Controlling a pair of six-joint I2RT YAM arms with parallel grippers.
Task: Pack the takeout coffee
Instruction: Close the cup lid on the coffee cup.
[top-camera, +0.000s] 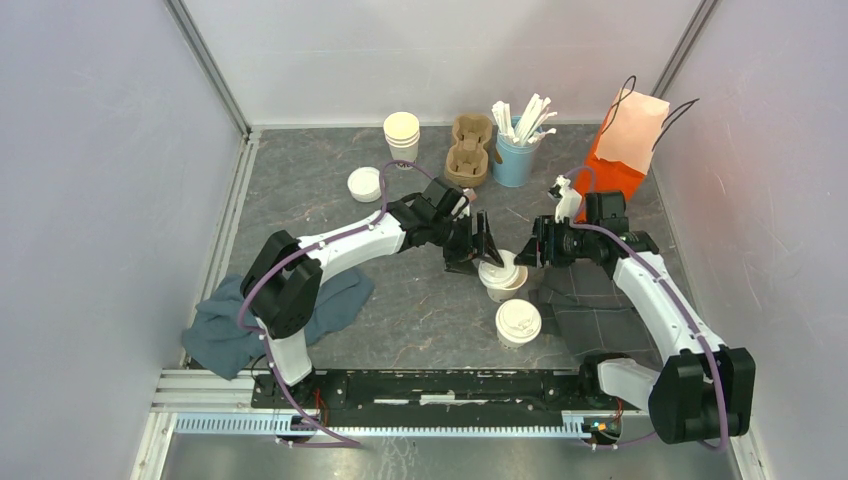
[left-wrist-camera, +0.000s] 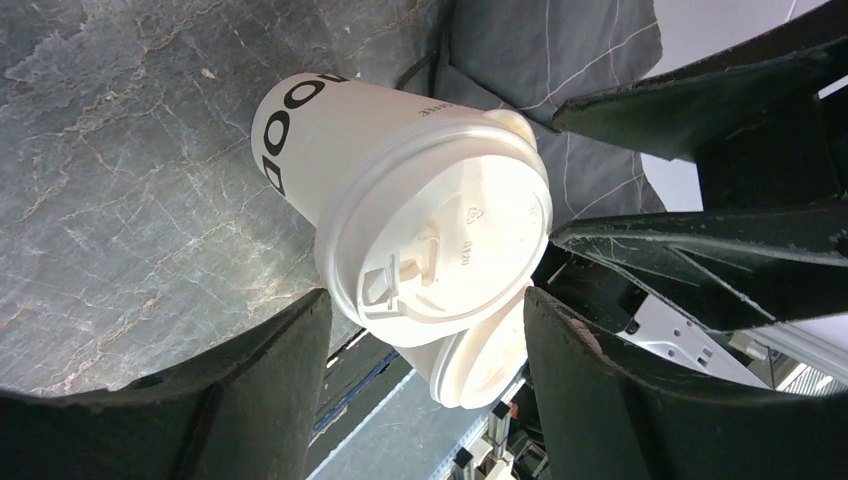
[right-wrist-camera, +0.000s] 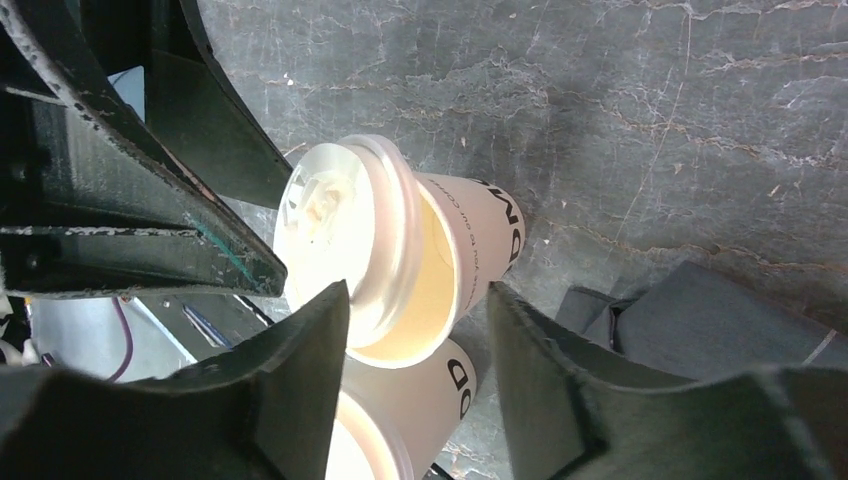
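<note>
We see the left gripper (top-camera: 474, 256) spread wide around a tilted sip lid (right-wrist-camera: 335, 215), right gripper (right-wrist-camera: 415, 300) jaws apart flanking its paper cup (top-camera: 500, 280), second lidded cup (top-camera: 518, 322) just beside the right gripper.

The second cup (left-wrist-camera: 472, 368) sits in plain view in front of the other cup.

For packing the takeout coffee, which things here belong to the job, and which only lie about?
Job: far lidded cup, near lidded cup; probably cardboard carrier, paper bag.
Lying about: lidless cup stack, loose lids, stirrer tub, blue cloth, grey cloth.
</note>
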